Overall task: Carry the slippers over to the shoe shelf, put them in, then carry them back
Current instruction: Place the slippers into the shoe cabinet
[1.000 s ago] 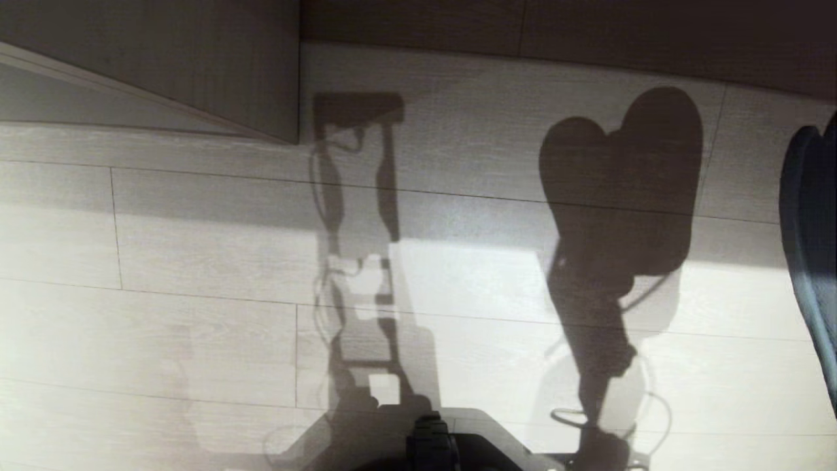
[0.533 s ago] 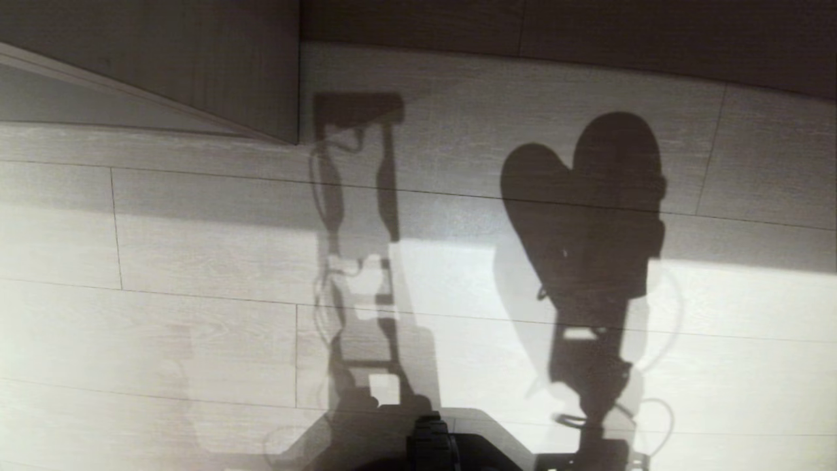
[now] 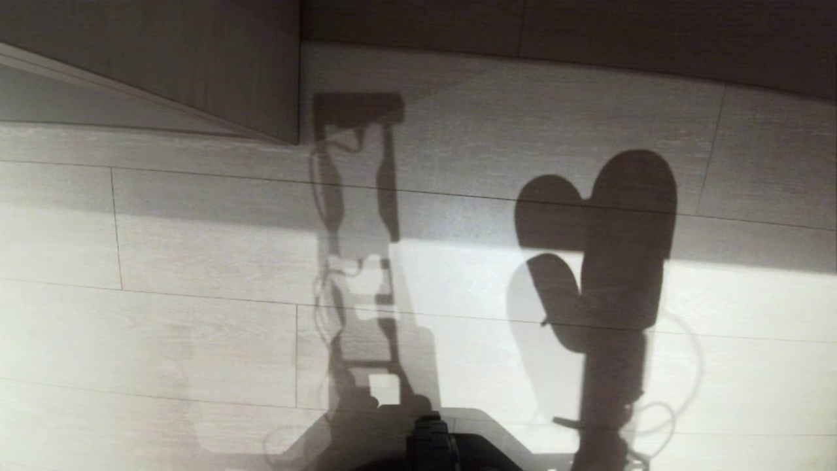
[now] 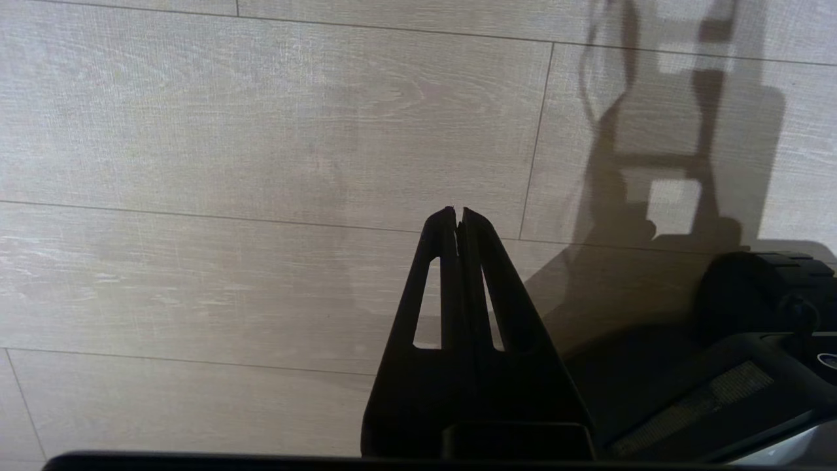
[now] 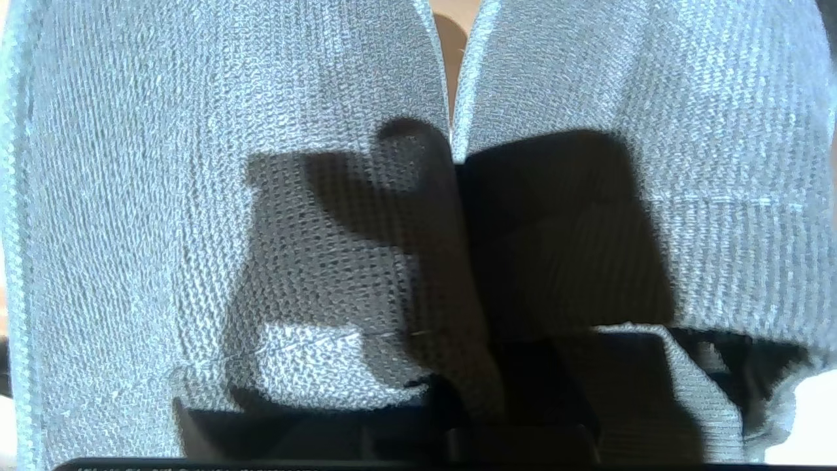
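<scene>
1. Right in front of the right wrist camera, the slippers (image 5: 261, 131) fill almost the whole view, two soles side by side with a thin gap between them. The right end effector (image 5: 458, 275) is clamped tight on them, its dark fingers only readable as a shadowy shape pressed against the fabric near the gap.
2. Those slippers show a grey woven, mesh-like texture, fine ribbing across both, with rounded outer edges. Sunlight hits the upper parts, the lower middle sits in shade.
3. In the head view neither the slippers nor the right arm are visible, only their shadow (image 3: 601, 248) on the floor (image 3: 196, 327): two rounded lobes on a dark column, on the right side.
4. The left end effector (image 4: 458, 216) hangs over bare floor, its black tapered fingers pressed together at the tips, holding nothing.
5. The floor is pale wood-grain planks with thin seams. A beige laminate panel (image 3: 196, 59) stands at the far left of the head view, the robot's dark base (image 3: 431, 445) at the near edge.
</scene>
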{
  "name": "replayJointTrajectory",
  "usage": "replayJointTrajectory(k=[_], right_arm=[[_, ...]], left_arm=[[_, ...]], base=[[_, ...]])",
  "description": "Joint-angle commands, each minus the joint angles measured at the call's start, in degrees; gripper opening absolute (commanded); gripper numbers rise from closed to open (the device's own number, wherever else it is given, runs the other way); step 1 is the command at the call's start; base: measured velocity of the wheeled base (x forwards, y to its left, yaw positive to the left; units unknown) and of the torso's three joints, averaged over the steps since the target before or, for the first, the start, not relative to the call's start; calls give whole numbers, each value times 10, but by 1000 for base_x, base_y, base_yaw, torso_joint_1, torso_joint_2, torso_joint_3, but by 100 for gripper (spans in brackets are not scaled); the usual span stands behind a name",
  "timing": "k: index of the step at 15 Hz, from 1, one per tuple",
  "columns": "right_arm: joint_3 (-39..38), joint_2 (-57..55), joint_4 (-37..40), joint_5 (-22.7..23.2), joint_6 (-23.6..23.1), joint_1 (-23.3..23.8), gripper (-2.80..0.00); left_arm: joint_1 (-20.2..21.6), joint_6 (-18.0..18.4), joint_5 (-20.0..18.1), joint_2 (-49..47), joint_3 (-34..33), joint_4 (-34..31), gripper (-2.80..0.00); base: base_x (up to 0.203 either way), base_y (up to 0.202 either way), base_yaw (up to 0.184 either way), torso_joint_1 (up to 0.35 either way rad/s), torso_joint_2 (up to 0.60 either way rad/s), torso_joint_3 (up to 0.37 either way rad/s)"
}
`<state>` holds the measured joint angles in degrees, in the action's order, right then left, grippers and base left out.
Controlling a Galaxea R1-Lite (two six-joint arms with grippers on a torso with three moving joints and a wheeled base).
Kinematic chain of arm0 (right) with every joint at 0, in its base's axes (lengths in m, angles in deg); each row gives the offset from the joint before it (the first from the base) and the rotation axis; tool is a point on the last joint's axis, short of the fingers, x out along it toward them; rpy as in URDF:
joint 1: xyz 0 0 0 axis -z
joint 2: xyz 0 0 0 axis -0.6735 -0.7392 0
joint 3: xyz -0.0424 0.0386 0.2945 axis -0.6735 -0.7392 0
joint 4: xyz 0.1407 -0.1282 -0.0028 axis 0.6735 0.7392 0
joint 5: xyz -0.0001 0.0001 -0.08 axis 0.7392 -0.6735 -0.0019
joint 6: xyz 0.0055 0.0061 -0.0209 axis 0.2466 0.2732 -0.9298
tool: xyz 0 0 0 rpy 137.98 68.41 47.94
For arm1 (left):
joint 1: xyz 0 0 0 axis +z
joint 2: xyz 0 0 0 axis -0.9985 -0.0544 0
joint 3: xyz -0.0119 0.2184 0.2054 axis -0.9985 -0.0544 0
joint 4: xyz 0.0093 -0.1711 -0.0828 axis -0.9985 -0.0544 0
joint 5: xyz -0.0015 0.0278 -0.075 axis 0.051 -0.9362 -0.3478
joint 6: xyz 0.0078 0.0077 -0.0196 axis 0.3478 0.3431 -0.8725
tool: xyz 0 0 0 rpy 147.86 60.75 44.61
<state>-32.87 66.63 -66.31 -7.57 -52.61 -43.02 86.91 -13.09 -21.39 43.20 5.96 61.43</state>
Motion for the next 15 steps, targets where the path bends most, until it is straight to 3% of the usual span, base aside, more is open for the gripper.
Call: replayJointTrajectory(k=[1,3,6,11,15], right_arm=[[-43,47,-1,-20,-1,0,-280],[-61,61,-1,-37,-2,1,-280],[-159,117,-2,-60,-1,1,-280],[-186,122,-1,-71,2,0,-280],[-215,122,1,-132,-5,1,-280]], left_arm=[[1,0,0,0,0,0,-280],[0,0,0,0,0,0,-280],[0,0,0,0,0,0,-280],[0,0,0,0,0,0,-280],[0,0,0,0,0,0,-280]], base=[[0,0,0,0,0,0],[0,0,0,0,0,0],[0,0,0,0,0,0],[0,0,0,0,0,0],[0,0,0,0,0,0]])
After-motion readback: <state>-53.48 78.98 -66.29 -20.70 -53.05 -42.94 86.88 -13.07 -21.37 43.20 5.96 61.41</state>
